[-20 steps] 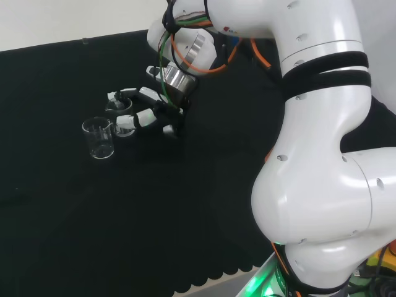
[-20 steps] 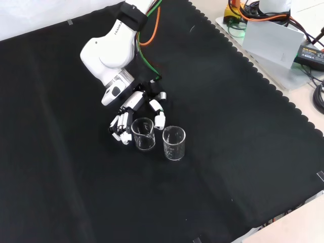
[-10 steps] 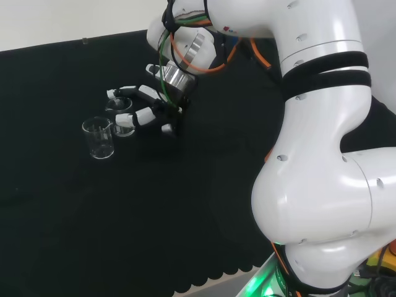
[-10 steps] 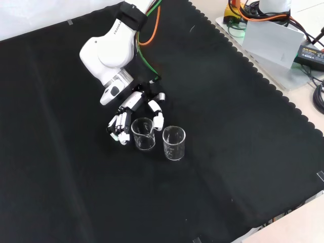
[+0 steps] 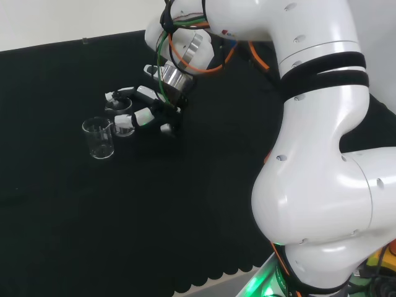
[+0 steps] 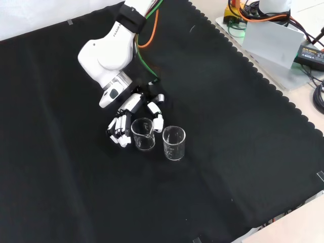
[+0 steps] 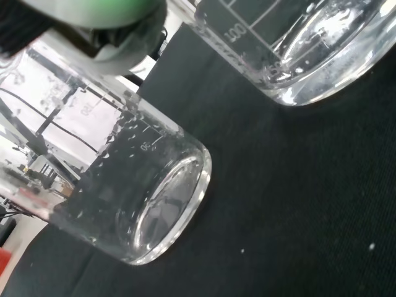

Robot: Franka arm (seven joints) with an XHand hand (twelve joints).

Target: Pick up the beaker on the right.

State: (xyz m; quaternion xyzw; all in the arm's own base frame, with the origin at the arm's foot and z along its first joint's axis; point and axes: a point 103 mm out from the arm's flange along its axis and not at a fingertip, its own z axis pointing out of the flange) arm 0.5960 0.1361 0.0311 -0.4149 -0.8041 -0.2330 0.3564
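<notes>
Beakers of clear glass stand upright side by side on your black cloth (image 6: 238, 152), long axes vertical and mouths up: in the front view the clear glass beaker near the hand (image 6: 143, 133) sits just at 9 o'clock of the second clear glass beaker (image 6: 174, 143), with its spout toward about 4 o'clock. Your black and white hand (image 6: 132, 109) lies at 11 o'clock of the nearer beaker, fingers (image 6: 117, 130) and thumb (image 6: 158, 120) curled either side of it; whether they touch the glass, you cannot tell. Up close, you can see white graduation lines and numerals on both walls, including a mark of 100 on one (image 7: 291, 49) and a smaller figure on the other (image 7: 133, 192).
</notes>
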